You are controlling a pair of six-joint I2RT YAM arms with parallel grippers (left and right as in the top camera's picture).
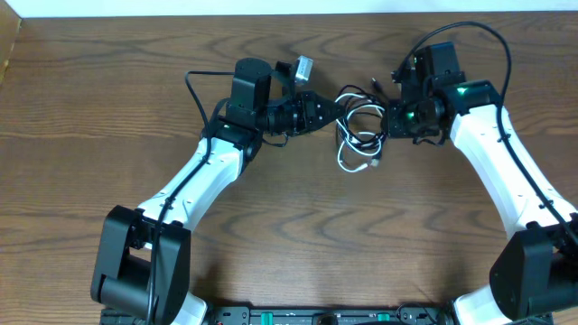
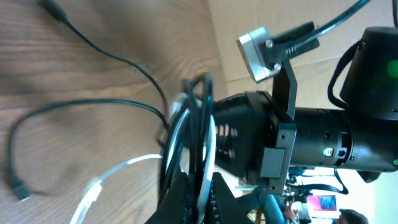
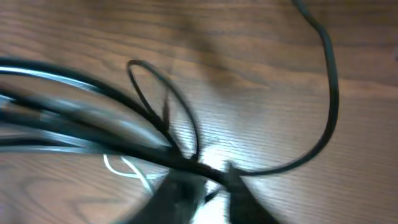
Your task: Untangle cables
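White arm shells [image 1: 203, 171], black joints [image 1: 144, 257], green lights [image 1: 462, 89]

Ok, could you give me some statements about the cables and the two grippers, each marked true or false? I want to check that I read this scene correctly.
1. The cables lie between the left gripper and the right gripper. True.
2. The table is white plastic. False: it is brown wood.
3. There is a white cord and a black cord. True.
4. The cables sit at the near edge of the table. False: they are toward its far edge.
5. The left gripper is well away from the cables. False: in the left wrist view, strands run between its fingers.
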